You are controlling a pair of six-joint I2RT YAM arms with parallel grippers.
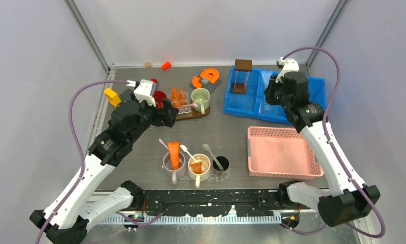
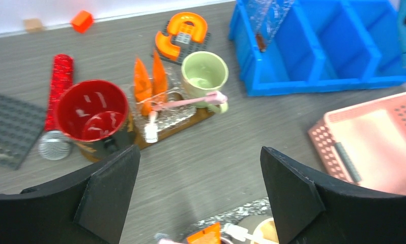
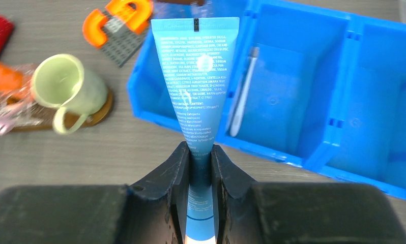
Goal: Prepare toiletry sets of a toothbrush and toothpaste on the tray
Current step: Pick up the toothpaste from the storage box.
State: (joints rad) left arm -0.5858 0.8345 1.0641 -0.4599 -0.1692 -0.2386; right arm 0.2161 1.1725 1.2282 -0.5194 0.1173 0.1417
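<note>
Two orange toothpaste tubes [image 2: 142,84] stand on a brown tray [image 2: 191,122] beside a green mug [image 2: 204,73]. A pink toothbrush [image 2: 188,102] lies across the tray. My left gripper [image 2: 201,173] hovers open high above the table at the left end of the tray, with nothing between its fingers. My right gripper [image 3: 201,152] is shut on a blue printed tube [image 3: 198,76], held above the blue bin [image 3: 343,101]. A white toothbrush [image 3: 241,94] lies in one bin compartment. At the front, more orange toothpaste [image 1: 174,155] and toothbrushes [image 1: 211,155] stand in cups.
A pink perforated basket [image 1: 282,152] sits at the front right. A red cup [image 2: 91,109], grey plates, an orange C-shaped block [image 1: 205,77] and a small orange cube [image 1: 166,65] lie at the back. A brown-lidded clear box [image 1: 241,76] stands in the blue bin.
</note>
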